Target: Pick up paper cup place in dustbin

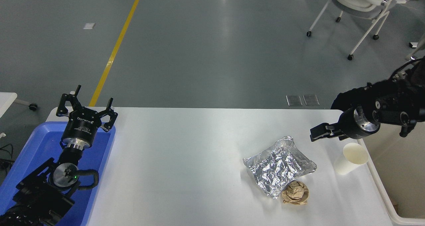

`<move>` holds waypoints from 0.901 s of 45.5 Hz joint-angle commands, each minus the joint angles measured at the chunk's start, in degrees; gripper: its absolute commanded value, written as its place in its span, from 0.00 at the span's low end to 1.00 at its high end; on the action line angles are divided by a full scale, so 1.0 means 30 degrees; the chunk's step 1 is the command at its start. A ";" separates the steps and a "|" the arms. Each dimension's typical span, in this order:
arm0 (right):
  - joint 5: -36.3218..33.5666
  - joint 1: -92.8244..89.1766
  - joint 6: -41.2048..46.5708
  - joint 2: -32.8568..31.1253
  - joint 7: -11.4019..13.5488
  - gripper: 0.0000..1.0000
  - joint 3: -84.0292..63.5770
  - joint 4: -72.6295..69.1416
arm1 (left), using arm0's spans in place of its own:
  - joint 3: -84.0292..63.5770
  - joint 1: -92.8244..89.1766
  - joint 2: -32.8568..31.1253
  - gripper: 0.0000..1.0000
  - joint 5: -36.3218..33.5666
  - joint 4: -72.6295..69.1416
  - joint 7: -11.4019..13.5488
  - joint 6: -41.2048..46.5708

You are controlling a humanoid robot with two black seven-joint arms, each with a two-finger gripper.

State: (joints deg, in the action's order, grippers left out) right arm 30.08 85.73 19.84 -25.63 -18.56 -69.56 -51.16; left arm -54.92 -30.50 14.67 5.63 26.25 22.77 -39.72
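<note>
Right black gripper (315,135) hung low over the white table (186,159), pointing nearly straight down, just beyond and to the left of the small white tapered paper cup (350,158); whether its fingers were apart or together could not be told from this side-on view. The cup stood upright near the table's right edge, beside the thick rim of the large off-white plastic dustbin (382,192) and apart from the gripper. A crinkled silver foil tray (279,168) and a crumpled brown paper ball (295,192) lay to its left. Judged risks: a sideways approach might tip the light cup or push it into the foil; a hard squeeze might crush its thin wall. The left black gripper (87,110) was parked, fingers apart, over the blue plastic tray (36,143).
</note>
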 commanded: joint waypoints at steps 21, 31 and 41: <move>0.1896 -0.3822 -0.0111 -0.1241 -0.0026 1.00 0.0247 0.5278 | -0.0004 0.0029 0.0001 1.00 0.0000 -0.0018 -0.0001 -0.0001; 0.1809 -0.3793 -0.0111 -0.1241 -0.0026 1.00 0.0950 0.5160 | -0.0004 0.0029 0.0001 1.00 0.0000 -0.0018 -0.0001 -0.0001; 0.1750 -0.3676 -0.0111 -0.1212 -0.0026 1.00 0.1185 0.4925 | -0.0004 0.0029 0.0001 1.00 0.0000 -0.0018 -0.0001 -0.0001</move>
State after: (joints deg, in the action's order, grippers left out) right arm 35.40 74.76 19.52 -29.27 -18.65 -66.99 -36.09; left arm -54.93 -30.42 14.68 5.62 26.22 22.76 -39.73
